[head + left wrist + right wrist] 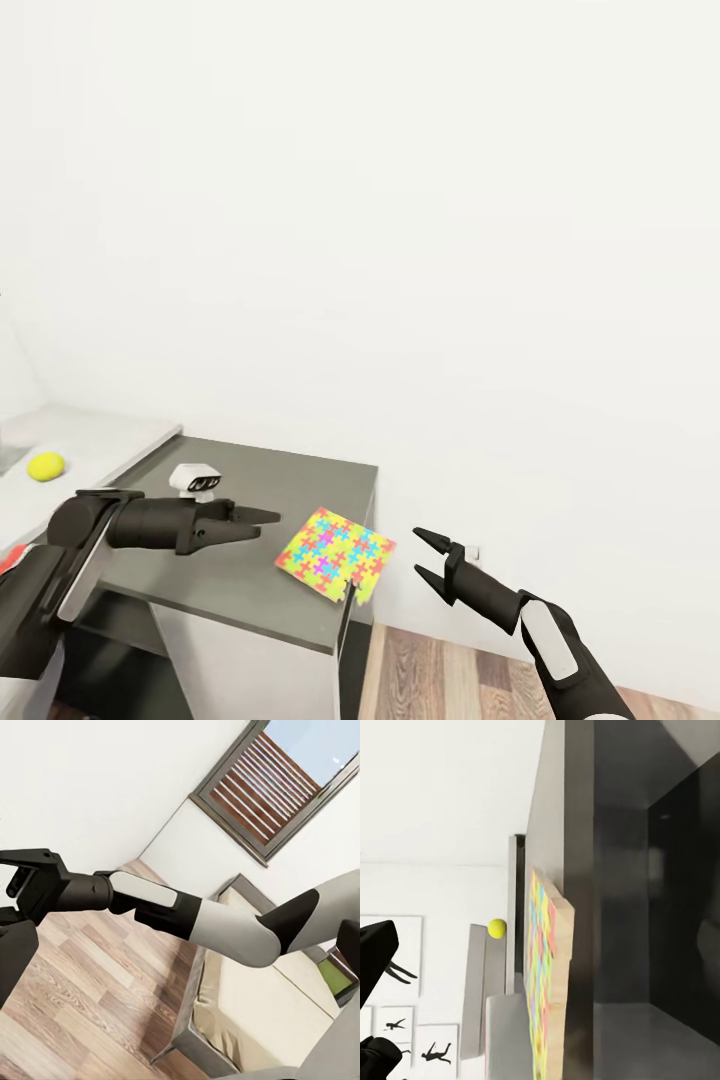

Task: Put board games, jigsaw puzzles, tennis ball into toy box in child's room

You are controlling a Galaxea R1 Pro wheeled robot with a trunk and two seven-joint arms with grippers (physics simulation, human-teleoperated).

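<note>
- The right gripper [424, 556], fingers apart and empty, hovered just beside the jigsaw puzzle [335, 554], which overhung the dark table section's [270, 470] edge, probably for an edge grasp.
- The left gripper [262, 522], jaws apart, hung above that section; the tennis ball [45, 465] lay well beyond.

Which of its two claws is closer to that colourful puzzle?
The right tool, just: it hangs off the desk's edge right beside the puzzle. The left tool hovers over the dark desk, on the puzzle's other side.
</note>
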